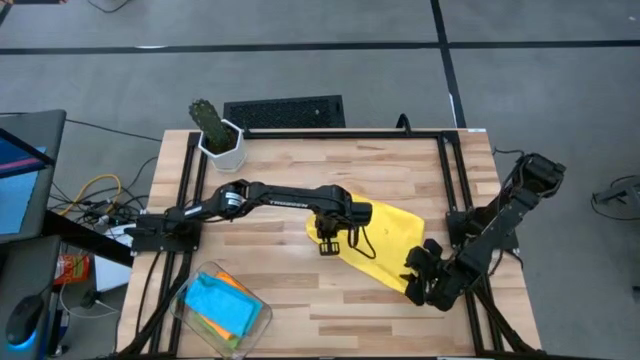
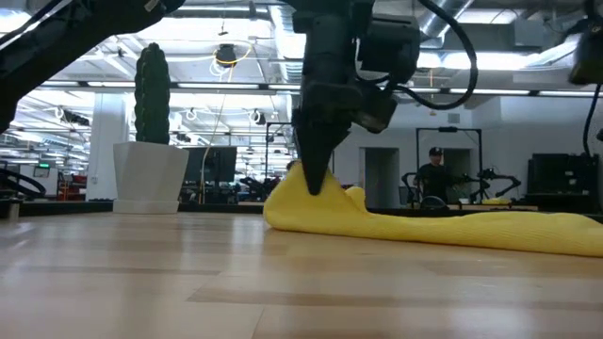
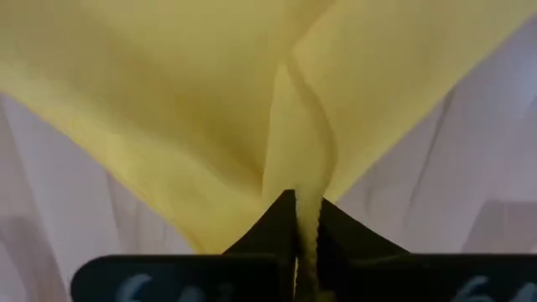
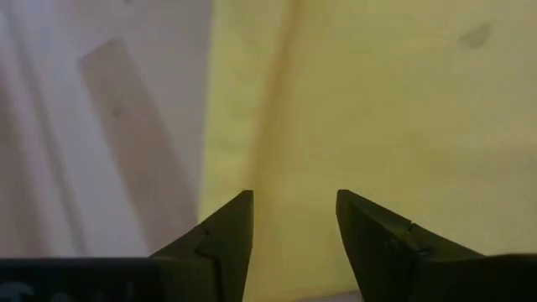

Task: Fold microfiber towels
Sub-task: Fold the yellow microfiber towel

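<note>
— Where's the yellow towel (image 1: 385, 243)?

— Spread flat on the table (image 1: 400, 170), between my two arms. My left claw (image 3: 307, 220) is pinched tight on a ridge of cloth at its near edge.

— And the right?

— My right claw (image 4: 294, 220) hangs over the near right corner, jaws apart, holding nothing.

— Advice?

— I'd say grip both corners first, lift evenly, keep the fabric taut, then lay edge on edge.
</note>
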